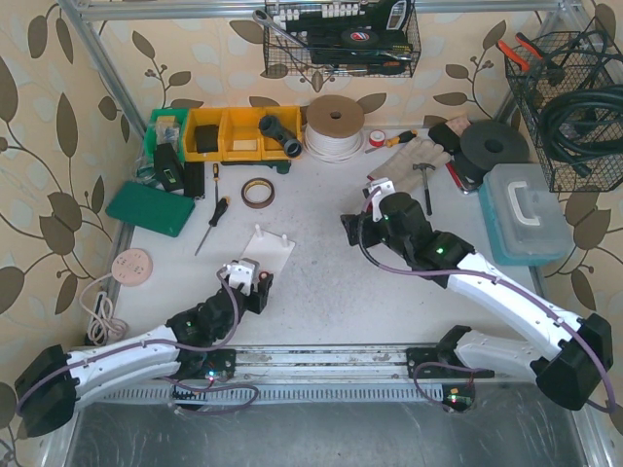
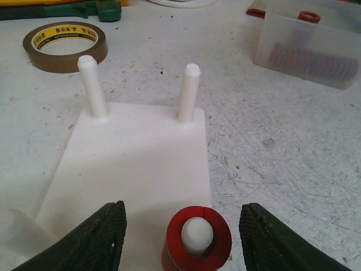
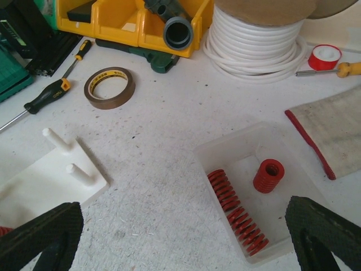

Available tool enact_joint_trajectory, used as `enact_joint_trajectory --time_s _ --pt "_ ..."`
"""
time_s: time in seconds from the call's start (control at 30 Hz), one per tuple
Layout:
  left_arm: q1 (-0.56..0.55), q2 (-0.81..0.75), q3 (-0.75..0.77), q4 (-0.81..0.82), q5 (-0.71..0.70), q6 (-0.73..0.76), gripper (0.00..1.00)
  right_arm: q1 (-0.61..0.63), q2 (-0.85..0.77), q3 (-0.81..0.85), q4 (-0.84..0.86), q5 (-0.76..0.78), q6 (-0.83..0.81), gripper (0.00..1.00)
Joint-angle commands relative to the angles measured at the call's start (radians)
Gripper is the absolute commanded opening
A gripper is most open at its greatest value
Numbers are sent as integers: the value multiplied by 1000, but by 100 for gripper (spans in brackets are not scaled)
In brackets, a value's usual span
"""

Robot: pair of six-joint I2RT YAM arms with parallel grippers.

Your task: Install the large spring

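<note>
A white base plate (image 2: 135,164) carries two bare upright pegs (image 2: 189,93) at its far end. A wide red spring (image 2: 217,243) sits over a third peg at the near end, with the peg's round tip showing inside it. My left gripper (image 2: 183,226) is open, one finger on each side of that spring and not touching it. My right gripper (image 3: 186,237) is open and empty above the table beside a clear tray (image 3: 225,147). The tray holds a long red spring (image 3: 237,212) lying down and a short red spring (image 3: 268,175) standing upright.
A brown tape roll (image 3: 109,87) lies beyond the plate, with screwdrivers (image 3: 51,93) to its left. Yellow bins (image 1: 238,131), a white cable spool (image 1: 334,126), a glove (image 3: 333,124) and a lidded plastic box (image 1: 526,214) stand around the back and right.
</note>
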Motion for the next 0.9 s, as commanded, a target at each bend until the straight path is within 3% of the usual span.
enact_joint_trajectory --time_s 0.0,0.17,0.3,0.37,0.43,0.63,0.87 --pt "-10 -33 92 -125 -45 37 60 -27 16 -3 2 12 5 97" --pt "-10 -26 243 -226 -169 109 76 -96 114 16 -54 60 71 91" --pt "-3 53 385 -296 -244 200 84 -161 222 25 -25 -20 113 71" --pt "11 109 463 -369 -284 183 92 -173 275 39 -18 8 166 59" --pt "48 154 537 -451 -290 152 98 -175 330 58 -16 40 230 54" --pt "299 193 653 -591 -45 35 98 -182 502 130 -27 133 406 54" --pt "330 139 614 -552 38 -39 97 -191 602 176 -4 219 514 56"
